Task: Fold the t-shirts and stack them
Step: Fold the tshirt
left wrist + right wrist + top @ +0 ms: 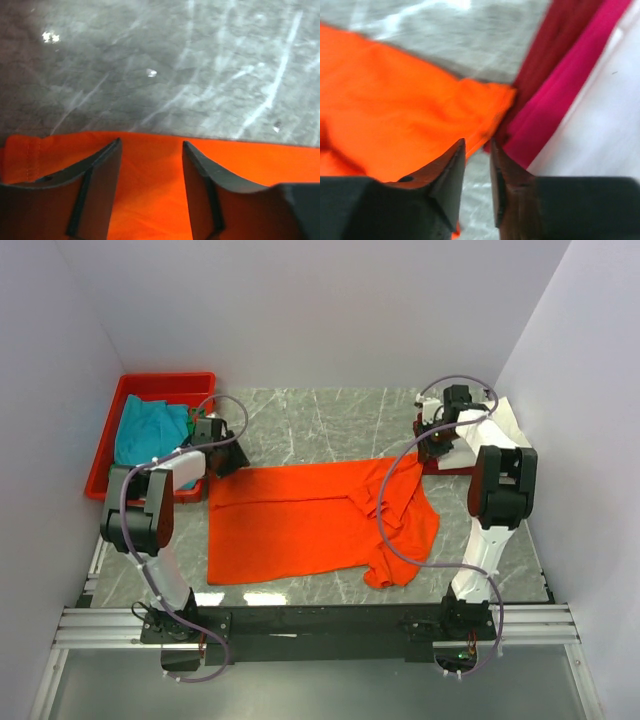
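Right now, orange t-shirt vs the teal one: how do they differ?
Place: the orange t-shirt lies on the table; the teal t-shirt sits in the red tray. Pose: the orange one is spread mostly flat, right end rumpled; the teal one is bunched up. Both are plain cloth, neither folded.

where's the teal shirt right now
In the top view the teal shirt lies inside the red tray at the far left, just left of the left pincer.

An orange shirt [300,525] lies spread mid-table, its right end rumpled. A teal shirt [145,430] sits crumpled at far left. At far right a white shirt [600,125] rests atop a magenta shirt [565,90], beside the orange corner.
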Available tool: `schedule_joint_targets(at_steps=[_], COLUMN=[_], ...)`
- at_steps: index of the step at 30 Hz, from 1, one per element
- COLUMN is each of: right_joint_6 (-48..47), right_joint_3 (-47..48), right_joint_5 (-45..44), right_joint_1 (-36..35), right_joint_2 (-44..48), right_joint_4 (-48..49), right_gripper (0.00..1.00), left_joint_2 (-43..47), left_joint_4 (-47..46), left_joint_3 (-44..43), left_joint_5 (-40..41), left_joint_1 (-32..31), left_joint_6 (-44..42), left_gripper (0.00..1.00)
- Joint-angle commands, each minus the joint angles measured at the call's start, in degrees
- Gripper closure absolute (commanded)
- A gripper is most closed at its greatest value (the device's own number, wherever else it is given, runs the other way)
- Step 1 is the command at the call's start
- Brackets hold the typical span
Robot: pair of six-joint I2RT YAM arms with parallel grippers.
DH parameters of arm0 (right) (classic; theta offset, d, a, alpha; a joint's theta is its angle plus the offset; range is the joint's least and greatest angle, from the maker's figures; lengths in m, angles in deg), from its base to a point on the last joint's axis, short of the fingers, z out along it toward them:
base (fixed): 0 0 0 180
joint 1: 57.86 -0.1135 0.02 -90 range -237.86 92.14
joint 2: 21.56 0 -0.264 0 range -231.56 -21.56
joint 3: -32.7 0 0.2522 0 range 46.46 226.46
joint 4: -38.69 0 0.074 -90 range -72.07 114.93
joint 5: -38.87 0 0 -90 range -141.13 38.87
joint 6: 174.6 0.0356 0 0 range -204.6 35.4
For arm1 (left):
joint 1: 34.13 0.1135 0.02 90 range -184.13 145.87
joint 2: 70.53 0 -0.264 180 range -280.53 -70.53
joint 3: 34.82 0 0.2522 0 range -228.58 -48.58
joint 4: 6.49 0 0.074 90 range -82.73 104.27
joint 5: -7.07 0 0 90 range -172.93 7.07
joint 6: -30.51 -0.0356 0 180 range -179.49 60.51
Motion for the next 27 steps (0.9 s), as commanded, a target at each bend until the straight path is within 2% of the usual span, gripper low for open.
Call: schedule_joint_targets(at_steps=[1,6,8,11,14,17,19,21,22,23,24,27], right_joint_6=[-4.7,-9.6,-11.7,-20.5,-33.2,-47.7,-53.6,-61.8,-63.3,-64.0,-63.5,-60.0], right_joint_3=[1.7,-0.6,-4.0,-12.6,-21.2,-27.8,-30.7,-34.9,-38.2,-39.8,-41.6,-48.1], right_joint_5=[5.9,10.0,11.4,12.6,16.6,21.7,24.9,27.7,27.7,27.1,26.0,21.5], right_joint_1=[-1.8,-3.1,-3.1,-3.1,-3.1,-3.1,-5.2,-7.7,-8.9,-10.8,-14.7,-20.7], right_joint_2=[8.3,15.1,17.3,21.6,27.6,34.4,37.8,42.8,45.7,47.0,48.3,52.6], right_joint_4=[-4.6,-9.4,-10.7,-13.0,-17.0,-20.2,-22.8,-24.5,-24.8,-24.2,-23.6,-19.4], right_gripper=[0.64,0.61,0.61,0.61,0.60,0.60,0.59,0.54,0.48,0.46,0.46,0.46], left_joint_2=[5.4,14.3,18.6,25.0,32.7,38.9,40.8,42.5,43.2,43.9,44.8,49.7], left_joint_4=[1.3,3.1,3.6,4.3,3.3,1.1,0.7,1.9,4.0,5.0,5.4,6.5], left_joint_3=[-4.1,-5.4,-4.8,-2.3,3.1,9.3,12.8,14.9,15.3,15.9,17.3,20.4], left_joint_5=[-4.2,-6.9,-8.4,-9.3,-10.7,-13.8,-14.9,-16.9,-16.9,-17.5,-18.8,-20.0], left_joint_1=[0.2,-0.3,-0.3,-0.4,-0.4,-0.3,0.1,0.5,0.6,0.7,0.7,0.6], left_joint_6=[-3.1,-5.1,-6.8,-10.0,-11.7,-10.7,-7.6,-4.9,-4.0,-3.5,-2.4,-1.3], left_gripper=[0.42,0.32,0.31,0.29,0.24,0.11,0.02,0.02,0.02,0.03,0.05,0.06])
